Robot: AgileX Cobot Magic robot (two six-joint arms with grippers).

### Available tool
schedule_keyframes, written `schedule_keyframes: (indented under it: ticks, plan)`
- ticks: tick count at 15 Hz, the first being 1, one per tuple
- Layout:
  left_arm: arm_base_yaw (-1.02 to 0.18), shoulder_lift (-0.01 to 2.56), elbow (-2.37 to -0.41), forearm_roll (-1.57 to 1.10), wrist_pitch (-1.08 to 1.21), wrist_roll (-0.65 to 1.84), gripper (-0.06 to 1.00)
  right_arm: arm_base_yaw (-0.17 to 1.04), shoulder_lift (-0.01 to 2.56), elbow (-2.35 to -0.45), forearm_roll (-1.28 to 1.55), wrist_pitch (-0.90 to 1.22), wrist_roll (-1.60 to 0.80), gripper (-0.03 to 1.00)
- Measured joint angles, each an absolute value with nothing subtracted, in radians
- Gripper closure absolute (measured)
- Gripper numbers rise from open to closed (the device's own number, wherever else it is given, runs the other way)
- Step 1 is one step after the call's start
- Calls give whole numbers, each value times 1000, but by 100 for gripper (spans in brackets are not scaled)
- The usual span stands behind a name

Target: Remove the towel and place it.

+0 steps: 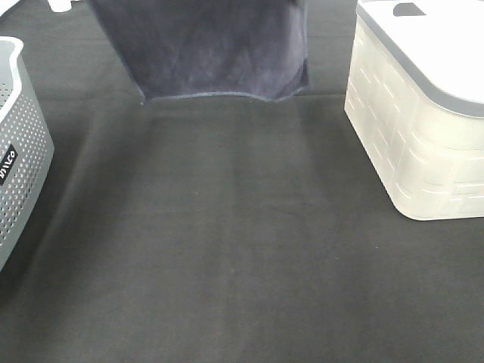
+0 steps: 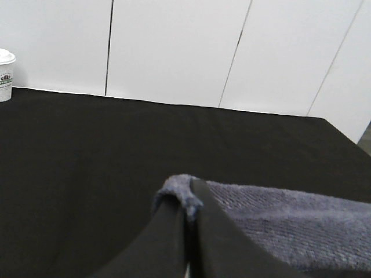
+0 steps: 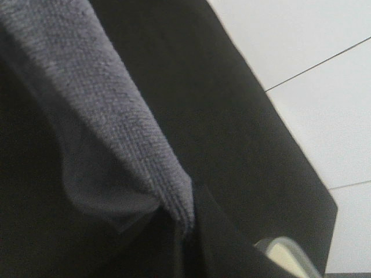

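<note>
Overhead view: the towel (image 1: 212, 45), a greyish-purple cloth with a stitched hem, occupies the far middle of the table (image 1: 227, 227), which is covered in black fabric. Its upper part runs out of the picture. Its lower hem curves slightly, with one corner drooping on the left. Whether the hem touches the table cannot be told. A grey perforated basket (image 1: 23, 151) stands at the left edge of the table. A cream box (image 1: 423, 128) with a grey-rimmed lid stands at the right. Both are well apart from the towel, and neither gripper shows in this view.

Left wrist view: the left gripper (image 2: 188, 211) is clenched on a bunched corner of the towel (image 2: 290, 220), with the dark fingers (image 2: 168, 237) pressed together around the fabric. The cloth spreads away from the grip to one side, above the black table (image 2: 87, 174). A white paper cup (image 2: 4, 72) stands at the table's far edge in front of a white panelled wall (image 2: 174, 52).

Right wrist view: the right gripper (image 3: 186, 229) is likewise clamped on the towel (image 3: 98, 98), pinching its edge between closed fingers (image 3: 208, 231). The cloth runs away from the grip in a taut band with a shaded fold beneath. Beyond it lies the black table (image 3: 232, 145), and a white panelled wall shows past the table's edge.
</note>
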State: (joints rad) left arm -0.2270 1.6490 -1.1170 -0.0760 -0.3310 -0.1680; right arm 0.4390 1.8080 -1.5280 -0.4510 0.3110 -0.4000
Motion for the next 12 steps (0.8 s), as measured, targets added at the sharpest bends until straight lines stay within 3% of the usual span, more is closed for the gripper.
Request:
schedule_keyframes:
  ticks: [5, 12]
  plan:
    - [-274, 1598, -732, -68, -463, -167, 94, 439, 1684, -1063, -451, 153, -410, 95]
    - [-303, 1597, -640, -50, -339, -166, 94, 467, 1671, -848, -451, 48, -411, 95]
